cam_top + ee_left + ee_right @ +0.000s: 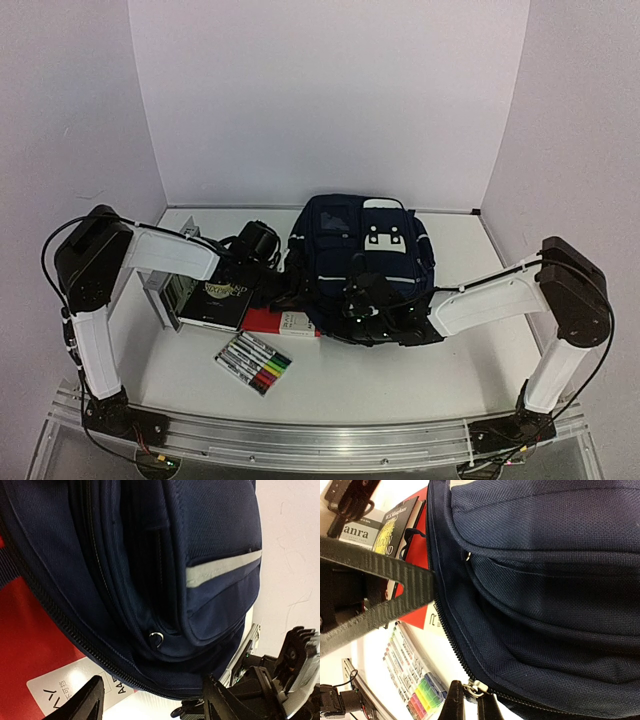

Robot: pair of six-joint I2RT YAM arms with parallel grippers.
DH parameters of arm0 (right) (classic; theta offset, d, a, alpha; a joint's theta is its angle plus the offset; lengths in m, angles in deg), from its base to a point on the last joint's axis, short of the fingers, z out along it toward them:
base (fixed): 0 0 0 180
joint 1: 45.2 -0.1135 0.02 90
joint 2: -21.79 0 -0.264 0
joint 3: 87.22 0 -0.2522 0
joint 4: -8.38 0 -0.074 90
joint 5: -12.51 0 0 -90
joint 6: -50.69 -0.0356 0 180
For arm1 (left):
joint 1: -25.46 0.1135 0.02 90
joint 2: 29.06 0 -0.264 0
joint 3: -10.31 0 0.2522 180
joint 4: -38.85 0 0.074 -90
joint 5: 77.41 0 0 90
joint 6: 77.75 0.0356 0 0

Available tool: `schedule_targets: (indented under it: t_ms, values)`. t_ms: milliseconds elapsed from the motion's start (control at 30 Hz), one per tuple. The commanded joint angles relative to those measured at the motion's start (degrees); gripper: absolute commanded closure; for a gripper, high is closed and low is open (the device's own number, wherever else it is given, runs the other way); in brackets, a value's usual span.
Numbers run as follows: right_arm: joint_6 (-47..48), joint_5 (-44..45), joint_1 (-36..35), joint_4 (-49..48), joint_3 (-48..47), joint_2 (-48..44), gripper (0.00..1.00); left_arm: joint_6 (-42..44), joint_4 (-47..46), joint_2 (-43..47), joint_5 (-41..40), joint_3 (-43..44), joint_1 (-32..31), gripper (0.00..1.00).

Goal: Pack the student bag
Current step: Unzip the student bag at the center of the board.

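Top view, bag: the student bag (362,262) lies flat on the table (400,380), and both arms reach to its near rim.
Top view, clutter: a red notebook (268,320) sits partly under the bag's near left corner. A marker set (253,362) lies in front of the bag, to the left, and dark books (213,300) sit beside the bag's left flank.
Left wrist view, left gripper: the left gripper (152,687) is released, its jaws spread wide at the bag's lower seam. Whether a fingertip brushes the cloth is hard to say from this angle.
Left wrist view, bag: navy fabric fills the frame, with the zip track and a reflective strip just beyond the fingers.
Right wrist view, right gripper: the right gripper (471,702) is clenched on the zipper pull (475,686) at the bag's edge, with the bag body just beyond it.
Handling: likely soft and floppy, light while unfilled and not fragile. The cloth would sag and drag with any tug.
Hold: probably best taken by the pull to work the zip, with the free jaws pinching the rim fabric beside the track to brace it.
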Motion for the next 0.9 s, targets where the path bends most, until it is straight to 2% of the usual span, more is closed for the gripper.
schedule_targets:
  t_ms: [0,67,167,400,467,700,867]
  values:
    - [1.03,-0.99,-0.29,-3.04,-1.94,-0.5,1.0,-2.94,-2.37,0.85,-2.11,0.91,0.59,0.33]
    - [1.14,-0.92,-0.33,-3.07,-1.91,-0.7,1.0,-3.08,-2.53,-0.54,-1.74,1.66,0.4,0.34]
    - [1.19,-0.7,-0.3,-3.04,-1.62,-0.92,1.0,-3.15,-2.95,-2.35,-1.56,2.91,0.14,0.42]
    - [0.51,-0.6,-0.33,-2.17,0.01,-3.41,1.0,-2.21,-1.43,-1.45,-6.46,3.42,0.46,0.88]
    - [0.4,0.41,-0.34,-0.15,0.21,-4.83,1.0,-1.71,-1.67,-0.79,-6.49,3.45,1.22,0.98]
    - [2.03,5.22,1.6,13.13,1.33,-9.05,1.0,0.04,-2.45,-1.52,-1.97,5.43,5.64,1.0]
    - [3.47,0.7,6.9,14.56,7.24,-12.77,1.0,2.25,-3.73,-1.42,1.19,5.07,9.53,1.0]
